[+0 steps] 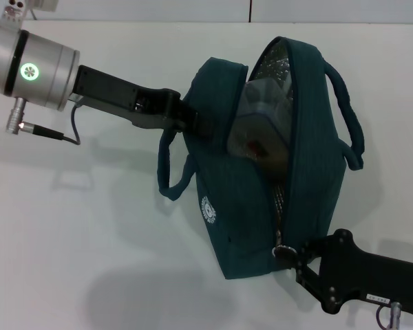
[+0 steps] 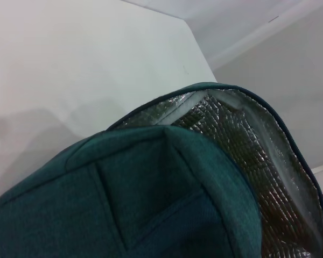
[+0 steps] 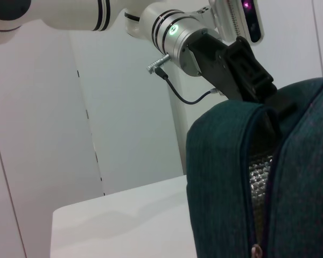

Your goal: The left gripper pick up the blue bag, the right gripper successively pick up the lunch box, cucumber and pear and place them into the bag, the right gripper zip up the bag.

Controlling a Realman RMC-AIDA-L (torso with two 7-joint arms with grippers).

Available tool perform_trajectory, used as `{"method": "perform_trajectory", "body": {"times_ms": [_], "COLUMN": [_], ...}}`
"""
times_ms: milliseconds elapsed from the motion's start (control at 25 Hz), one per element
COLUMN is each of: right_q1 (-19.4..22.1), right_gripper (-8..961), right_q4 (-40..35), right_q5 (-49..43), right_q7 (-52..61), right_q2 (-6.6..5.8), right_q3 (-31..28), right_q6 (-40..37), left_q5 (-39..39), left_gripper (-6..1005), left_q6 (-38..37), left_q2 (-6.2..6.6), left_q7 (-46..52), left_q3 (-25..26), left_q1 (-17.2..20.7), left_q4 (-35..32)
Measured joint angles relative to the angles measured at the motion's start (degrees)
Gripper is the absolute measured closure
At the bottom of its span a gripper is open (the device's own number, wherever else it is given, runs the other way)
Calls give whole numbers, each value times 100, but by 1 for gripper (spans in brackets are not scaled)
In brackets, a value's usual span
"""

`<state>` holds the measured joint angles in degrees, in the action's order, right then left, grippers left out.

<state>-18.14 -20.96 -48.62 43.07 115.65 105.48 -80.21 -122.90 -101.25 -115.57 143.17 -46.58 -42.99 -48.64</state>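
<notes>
The blue bag (image 1: pixel 261 220) is tilted on the white table with its mouth open, showing the silver foil lining (image 2: pixel 242 140). The lunch box (image 1: pixel 261 117) sits inside it, its red label showing. My left gripper (image 1: pixel 193 122) is shut on the bag's upper flap near one handle; it also shows in the right wrist view (image 3: pixel 253 75). My right gripper (image 1: pixel 296 260) is at the bag's lower end, shut on the ring zipper pull (image 1: pixel 283 252). The bag is at the right of the right wrist view (image 3: pixel 226 177), where the zipper is partly open. The cucumber and pear are hidden or out of view.
The white table (image 1: pixel 89 240) lies bare to the left of and in front of the bag. The bag's loop handles hang at either side (image 1: pixel 347 117). A black cable (image 1: pixel 72 130) hangs from the left wrist.
</notes>
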Motion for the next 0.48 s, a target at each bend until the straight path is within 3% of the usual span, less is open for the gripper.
{"method": "perform_trajectory", "body": {"times_ms": [480], "right_q1": [181], "right_gripper": [946], "right_q4": [65], "right_q5": [212], "right_q7": [-31], "right_q2": [-36], "right_q3": [-159], "right_q6": [-447], "left_q5": [-1], "left_gripper": [929], "left_q6": [0], "left_q2": [8], "left_q7": [0], "left_q3": [8], "left_q1": [1], "left_q4": [-8]}}
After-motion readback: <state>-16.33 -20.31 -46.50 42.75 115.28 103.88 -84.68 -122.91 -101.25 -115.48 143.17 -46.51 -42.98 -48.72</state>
